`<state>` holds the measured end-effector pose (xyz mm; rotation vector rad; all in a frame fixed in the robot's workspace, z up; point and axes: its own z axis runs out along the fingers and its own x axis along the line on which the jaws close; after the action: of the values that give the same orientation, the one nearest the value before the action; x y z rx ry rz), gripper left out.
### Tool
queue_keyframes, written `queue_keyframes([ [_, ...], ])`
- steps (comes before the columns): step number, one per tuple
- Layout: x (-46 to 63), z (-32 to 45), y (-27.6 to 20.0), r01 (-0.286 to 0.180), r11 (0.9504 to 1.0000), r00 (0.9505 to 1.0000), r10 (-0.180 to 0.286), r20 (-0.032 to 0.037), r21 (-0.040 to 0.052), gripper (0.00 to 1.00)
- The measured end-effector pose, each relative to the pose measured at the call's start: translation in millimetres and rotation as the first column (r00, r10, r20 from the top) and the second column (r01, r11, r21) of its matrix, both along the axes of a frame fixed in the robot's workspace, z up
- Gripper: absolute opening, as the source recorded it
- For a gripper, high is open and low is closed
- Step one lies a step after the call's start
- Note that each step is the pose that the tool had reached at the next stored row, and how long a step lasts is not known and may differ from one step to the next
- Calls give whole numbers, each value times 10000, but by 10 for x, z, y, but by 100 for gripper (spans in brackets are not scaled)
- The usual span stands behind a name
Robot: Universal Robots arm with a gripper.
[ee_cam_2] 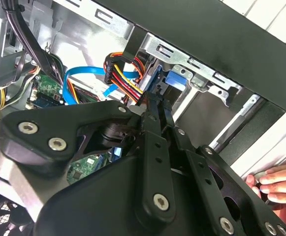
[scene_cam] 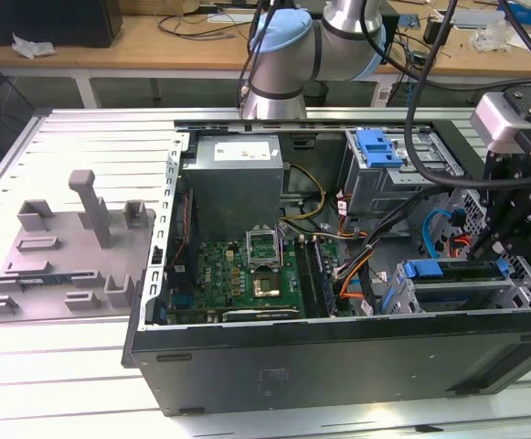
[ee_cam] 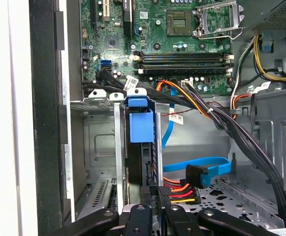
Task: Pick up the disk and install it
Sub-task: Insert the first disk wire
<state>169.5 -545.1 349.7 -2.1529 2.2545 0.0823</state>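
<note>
Late stage of installation: the disk stands edge-on in its bay inside the computer case; the gripper, fingers nearly closed, pinches its rear edge

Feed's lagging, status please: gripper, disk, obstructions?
Gripper at disk's edge. Disk on edge in drive cage. Power cables close beside; hand beside case.

The gripper linkage hides the disk's lower end in the first wrist view.
</note>
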Motion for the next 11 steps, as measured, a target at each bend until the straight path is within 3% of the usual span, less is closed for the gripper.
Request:
queue_keyframes([
  [11, 0, -34, 0, 0, 10000, 10000, 0, 0, 1, 17],
])
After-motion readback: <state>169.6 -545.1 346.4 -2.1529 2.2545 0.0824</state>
